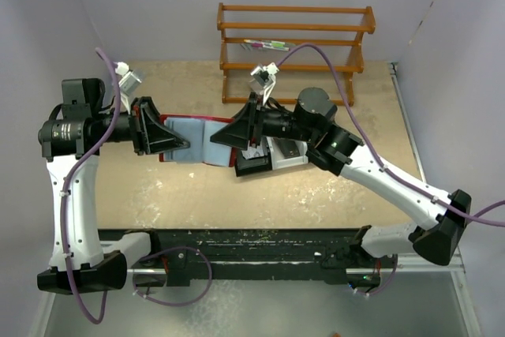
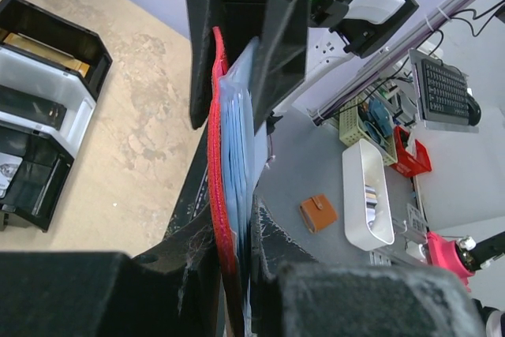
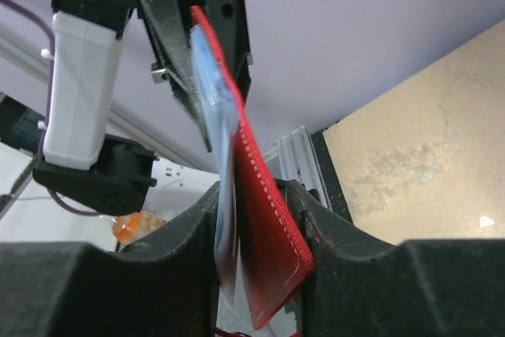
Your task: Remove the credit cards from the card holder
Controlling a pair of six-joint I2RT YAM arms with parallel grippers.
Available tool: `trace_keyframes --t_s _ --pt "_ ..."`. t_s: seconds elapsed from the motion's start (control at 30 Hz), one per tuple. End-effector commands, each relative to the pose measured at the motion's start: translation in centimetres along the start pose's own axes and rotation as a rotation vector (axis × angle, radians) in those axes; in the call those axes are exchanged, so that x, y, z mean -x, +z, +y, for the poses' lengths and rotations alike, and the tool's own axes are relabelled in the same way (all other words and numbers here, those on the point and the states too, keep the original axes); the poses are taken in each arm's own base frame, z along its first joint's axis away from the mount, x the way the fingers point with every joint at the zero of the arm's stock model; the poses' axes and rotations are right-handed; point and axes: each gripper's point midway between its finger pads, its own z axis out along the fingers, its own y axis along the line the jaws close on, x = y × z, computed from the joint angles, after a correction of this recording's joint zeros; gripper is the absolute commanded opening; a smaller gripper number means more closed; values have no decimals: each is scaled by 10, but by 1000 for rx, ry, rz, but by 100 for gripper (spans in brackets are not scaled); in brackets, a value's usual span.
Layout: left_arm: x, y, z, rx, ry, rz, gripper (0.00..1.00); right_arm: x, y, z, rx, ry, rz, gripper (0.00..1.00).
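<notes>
The red card holder [image 1: 193,141] hangs open in the air between my two grippers, its pale blue clear sleeves facing up. My left gripper [image 1: 185,144] is shut on its left edge; in the left wrist view the red cover and sleeves [image 2: 223,195] are pinched between my fingers [image 2: 234,242]. From the other side, my right gripper [image 1: 215,138] has its jaws against both faces of the card holder [image 3: 272,234]: one finger on the sleeves, the other on the red cover [image 3: 256,226]. The credit cards are hidden inside the sleeves.
A black-and-white three-compartment tray [image 1: 286,152] sits on the tan table just under my right gripper, holding a gold block and dark blocks [image 2: 47,108]. A wooden rack [image 1: 296,45] stands at the back. Purple walls close in both sides.
</notes>
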Motion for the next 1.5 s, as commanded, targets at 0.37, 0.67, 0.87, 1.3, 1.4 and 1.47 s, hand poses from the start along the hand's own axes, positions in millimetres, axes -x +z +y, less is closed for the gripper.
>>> trace_keyframes --t_s 0.37,0.67,0.87,1.3,1.4,1.47 --pt "-5 0 -12 -30 67 -6 53 12 -16 10 -14 -14 -120 0" --pt "-8 0 -21 -50 103 -13 55 12 -27 24 32 -48 -116 0" --pt "-12 0 -15 -35 105 -5 43 14 -35 34 60 -71 -115 0" --pt "-7 4 -40 -131 118 -14 27 7 -36 29 66 -60 -88 0" --pt "-10 4 -36 -115 116 -5 27 7 -36 31 70 -60 -86 0" --pt "-11 4 -33 -110 110 -2 26 8 -36 30 64 -58 -86 0"
